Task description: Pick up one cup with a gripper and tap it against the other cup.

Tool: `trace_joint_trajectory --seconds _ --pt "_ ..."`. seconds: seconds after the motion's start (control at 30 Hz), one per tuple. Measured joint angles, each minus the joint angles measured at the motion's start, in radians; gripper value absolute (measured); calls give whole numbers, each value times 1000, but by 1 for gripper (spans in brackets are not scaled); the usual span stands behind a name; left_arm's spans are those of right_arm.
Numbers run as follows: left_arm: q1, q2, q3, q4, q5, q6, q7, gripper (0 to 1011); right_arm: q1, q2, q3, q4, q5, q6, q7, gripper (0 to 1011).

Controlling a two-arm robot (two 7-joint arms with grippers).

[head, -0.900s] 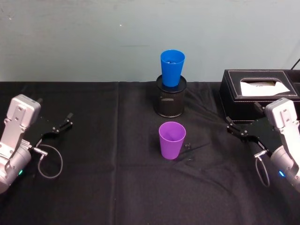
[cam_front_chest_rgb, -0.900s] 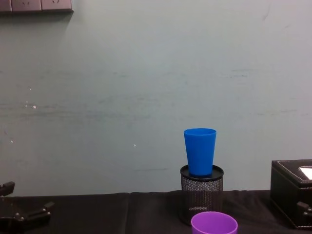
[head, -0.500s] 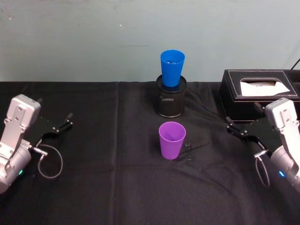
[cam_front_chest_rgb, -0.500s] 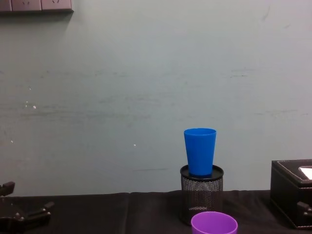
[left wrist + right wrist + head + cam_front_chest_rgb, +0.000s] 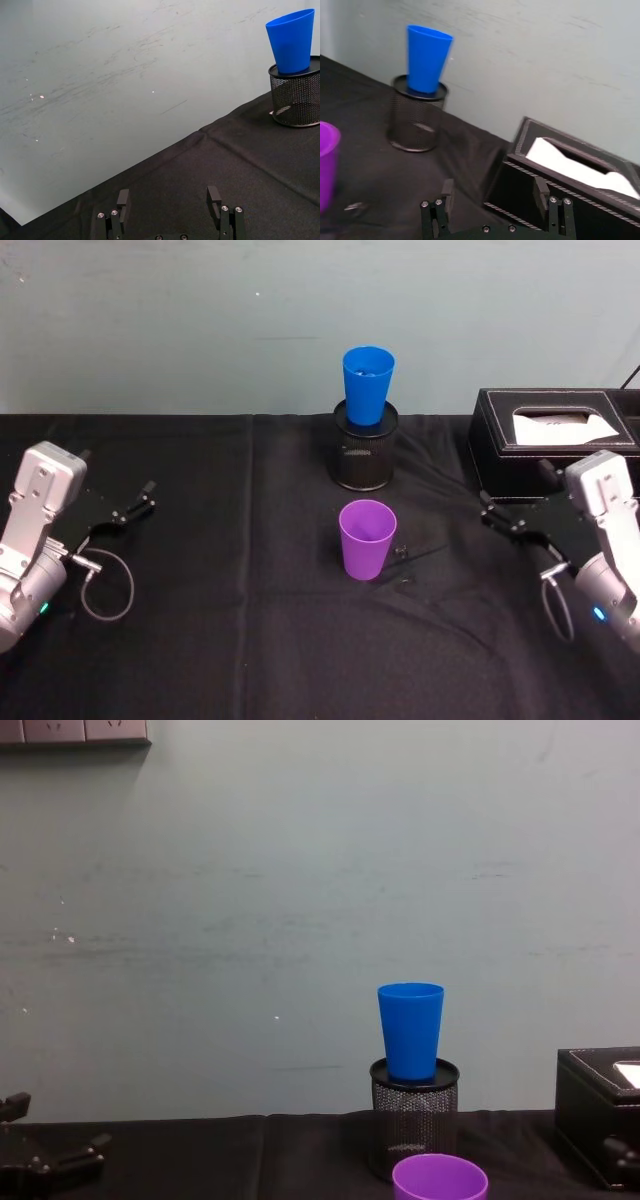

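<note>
Seen from the head, the purple cup (image 5: 366, 538) stands upright on the black cloth (image 5: 250, 640), in front of the mesh holder (image 5: 365, 460) that carries the blue cup (image 5: 367, 383) — the two cups apart. The right gripper (image 5: 492, 512) hangs beside the tissue box (image 5: 550, 440), well right of the purple cup; the left gripper (image 5: 140, 498) sits far left. Each wrist view shows its own fingers spread and empty. The chest view catches the purple rim below the holder.

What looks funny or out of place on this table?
The blue cup sits perched on top of the black mesh holder, not on the cloth like the purple cup. Both stand upright; nothing is spilled.
</note>
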Motion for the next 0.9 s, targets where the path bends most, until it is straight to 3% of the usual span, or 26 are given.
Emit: trace_joint_trajectory --seconds 0.27,0.5,0.9 --pt "0 0 0 0 0 0 0 1000 -88 -19 5 -64 78 -32 105 1003" --pt "0 0 0 0 0 0 0 1000 -131 -44 -14 -104 116 -23 180 1003" --pt "0 0 0 0 0 0 0 1000 -87 -139 -47 -52 94 -25 235 1003"
